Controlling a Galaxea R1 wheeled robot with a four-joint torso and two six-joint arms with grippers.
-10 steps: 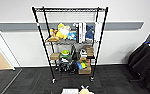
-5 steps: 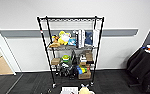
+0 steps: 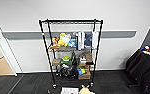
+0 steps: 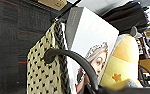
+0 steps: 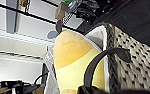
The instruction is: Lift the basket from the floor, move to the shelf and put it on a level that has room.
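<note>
The tall black metal wire rack [image 3: 70,50] stands against the white wall at twelve o'clock from the robot, its bare uppermost wire-grid tier [image 3: 71,22] joining the post tops, with soft toys and books on the tier below and boxes lower down. The rectangular cream woven basket with a dark braided rim [image 4: 44,67] sits close under both wrist cameras, above the dark charcoal carpet [image 3: 111,83]; in the head view its contents peek in at six o'clock. Inside lean a white hardcover book with a crowned portrait [image 4: 91,45] and a yellow-and-orange plush toy [image 5: 71,65]. A dark loop handle [image 4: 73,62] arches toward each wrist, but whether either pincer is clamped on it I cannot tell.
</note>
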